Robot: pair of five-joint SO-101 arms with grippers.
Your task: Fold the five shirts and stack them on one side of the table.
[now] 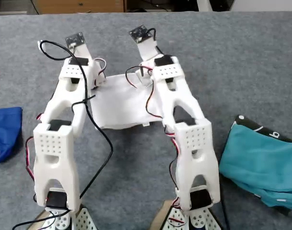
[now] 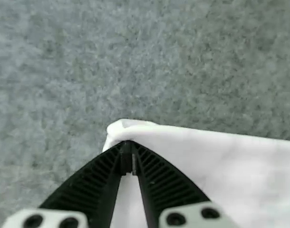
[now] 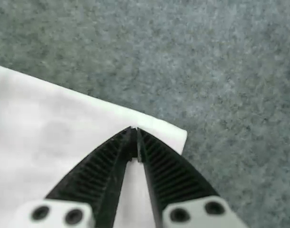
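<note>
Seems to be the middle of a fold on the white shirt (image 1: 122,103). Merely touched at one far corner by the left gripper (image 2: 127,143) and at the other far corner by the right gripper (image 3: 134,132), fingertips pressed together on the cloth in both wrist views. To do this step well, raise both corners to equal height and carry them side by side toward the near hem, so as to get a straight crease and not a slanted one. Avoid pulling the corners away from each other; probably enough to slip such thin cloth out of the tips. Lay the edge down flat on the grey table (image 1: 232,57) before opening, and open both sides at one time. As for position: spread between the two arms near the middle of the table, partly hidden under them in the high view. Runs from each far corner back under the wrist, with bare table just beyond the fingertips. Only a little cloth past the tips on both sides, and no hold on it, by my judgement. Also a blue shirt (image 1: 5,132) at the left edge and a teal shirt (image 1: 258,160) at the right, well apart from both grippers and not yet stacked together.
</note>
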